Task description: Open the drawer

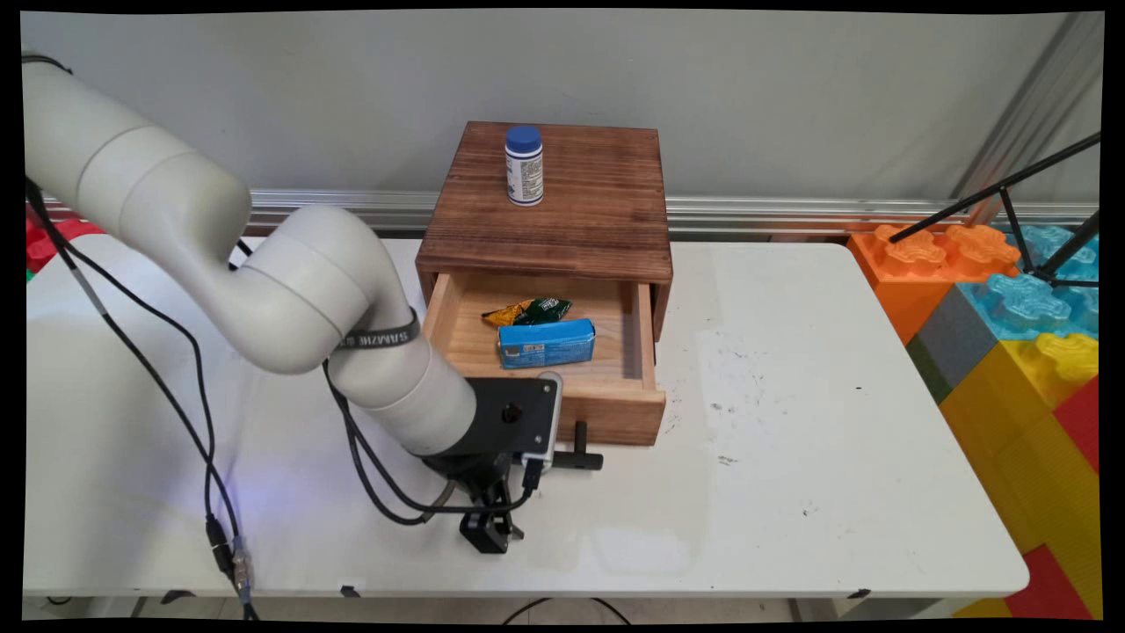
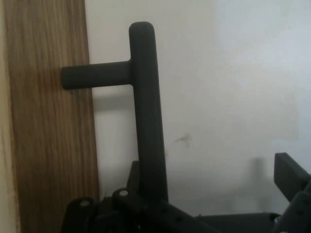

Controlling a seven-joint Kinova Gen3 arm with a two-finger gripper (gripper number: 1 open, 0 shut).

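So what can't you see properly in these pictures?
Bottle label: print too small, main view.
Blue packet: lettering too small, main view.
Drawer handle: lower end behind the gripper linkage, hand view; mostly behind the wrist, main view.
Drawer, near left corner: behind the arm, main view.

The main view looks down from above the surface's (image 1: pixel 791 396) near edge toward the wall. The hand view sits close against the drawer's handle (image 2: pixel 146 111); both views share that handle.
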